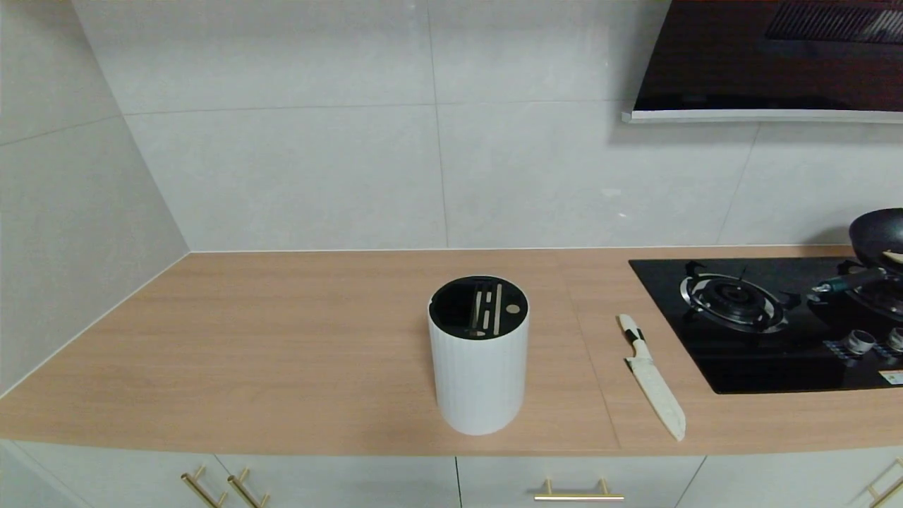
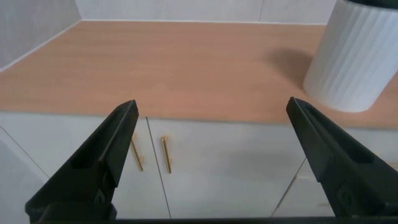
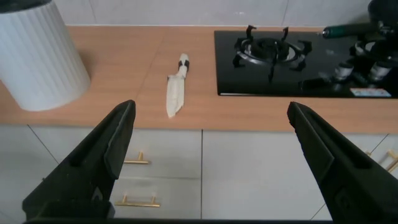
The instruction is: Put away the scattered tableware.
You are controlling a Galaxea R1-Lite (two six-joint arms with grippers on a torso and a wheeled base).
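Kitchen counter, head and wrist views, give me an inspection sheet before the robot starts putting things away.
Surface: wooden counter, flat, running along a tiled wall.
Job's things: knife lying flat between holder and hob, handle toward the wall, blade toward the front edge; white ribbed holder upright near the front edge, slotted black top.
Clutter: nothing seen.
Grippers: left gripper open and holding nothing, in front of the counter edge; right gripper open and holding nothing, facing the knife.
Cables: nothing seen.
Surroundings: black gas hob set into the counter on the right, dark pan on its far burner, hood above, cabinet handles below.
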